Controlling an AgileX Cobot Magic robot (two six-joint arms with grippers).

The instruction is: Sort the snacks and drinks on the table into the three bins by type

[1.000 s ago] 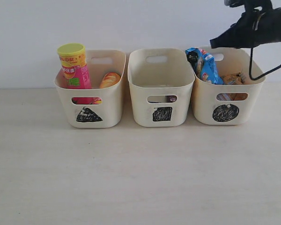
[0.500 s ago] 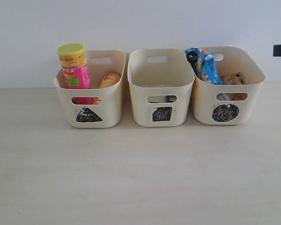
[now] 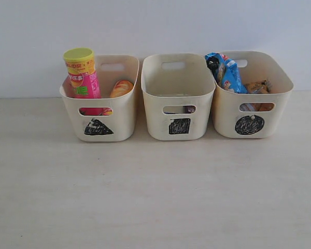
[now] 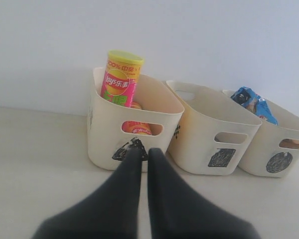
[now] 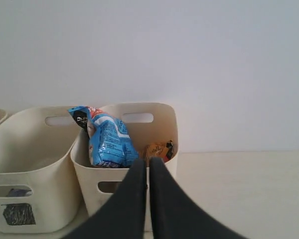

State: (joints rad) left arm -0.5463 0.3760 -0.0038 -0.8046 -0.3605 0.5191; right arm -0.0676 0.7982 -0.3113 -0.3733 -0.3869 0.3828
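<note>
While all three cream bins stand in a row at the far side of the pale tabletop (image 3: 155,197), against the white wall, each one shows a black scribbled mark on its near face. On the left is the triangle bin (image 3: 122,116), where the pink-red chip canister (image 3: 82,75) stands upright at the left end, its yellow lid well above the rim. Just beside it on the right, the golden-brown bread roll (image 3: 122,88) leans lower inside the same bin. The square bin (image 3: 155,122) sits in the middle, close to its neighbours. From above its inside looks bare, but a small dark purple thing (image 3: 189,109) shows through the near handle cut-out, too little of it to tell what it is. On the right, the circle bin (image 3: 225,122) holds the blue-white bag (image 3: 228,72) upright at its left end, poking above the rim. The orange-brown bag (image 3: 256,88) lies lower to the right of it. In the left wrist view the left fingers (image 4: 129,169) are clenched together with nothing between them, pointing at the triangle bin from the near side. In the right wrist view the right fingers (image 5: 134,179) are likewise pressed together and hold nothing, aimed at the circle bin.
</note>
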